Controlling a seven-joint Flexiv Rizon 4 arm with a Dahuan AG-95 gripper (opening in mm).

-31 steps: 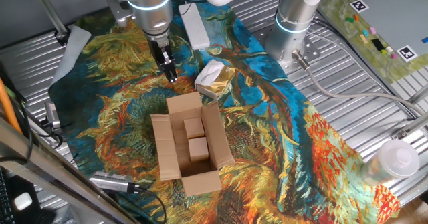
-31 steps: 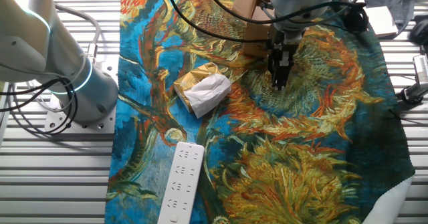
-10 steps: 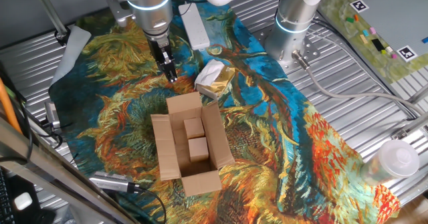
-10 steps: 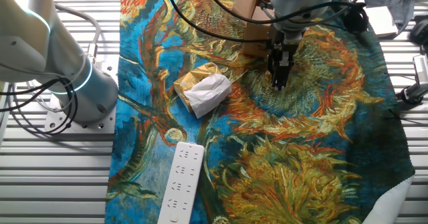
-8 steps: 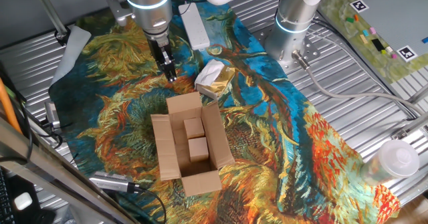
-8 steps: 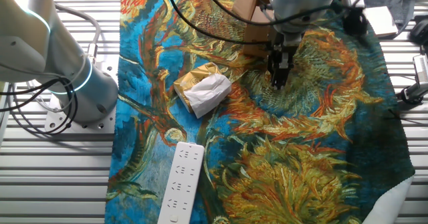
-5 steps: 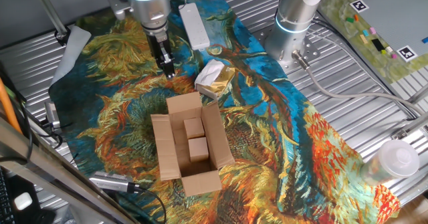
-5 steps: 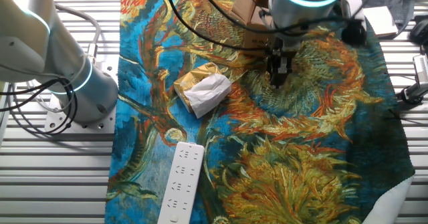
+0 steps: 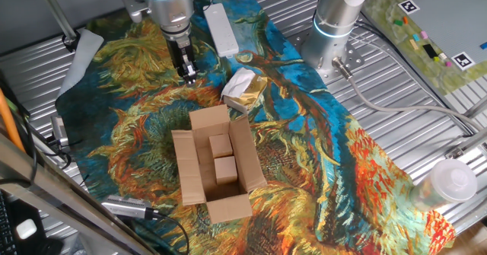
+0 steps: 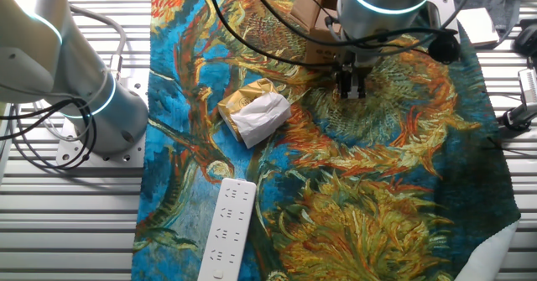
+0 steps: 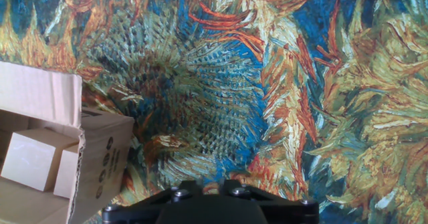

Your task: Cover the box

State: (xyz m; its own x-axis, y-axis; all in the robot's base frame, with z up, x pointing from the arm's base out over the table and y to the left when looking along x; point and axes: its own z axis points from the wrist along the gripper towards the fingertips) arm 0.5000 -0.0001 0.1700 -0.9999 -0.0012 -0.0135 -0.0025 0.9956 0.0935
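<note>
The brown cardboard box (image 9: 215, 166) stands open on the painted cloth, its four flaps spread out and two small tan blocks inside. In the other fixed view the box (image 10: 312, 17) is partly hidden behind the arm. In the hand view the box (image 11: 93, 160) is at the lower left. My gripper (image 9: 188, 74) hangs above the cloth beyond the box's far flap, apart from it and empty. In the other fixed view the gripper (image 10: 351, 88) shows two fingers a small way apart. The hand view shows only the gripper's black base.
A white-and-yellow wrapped packet (image 9: 243, 90) lies to the right of my gripper. A white power strip (image 9: 222, 28) lies at the cloth's far edge. A second robot's base (image 9: 335, 27) stands to the right, and a clear cup (image 9: 449, 180) stands at the far right.
My gripper has risen a little and drawn back from the box, and the hand has turned about its axis. The box and the packet have not moved.
</note>
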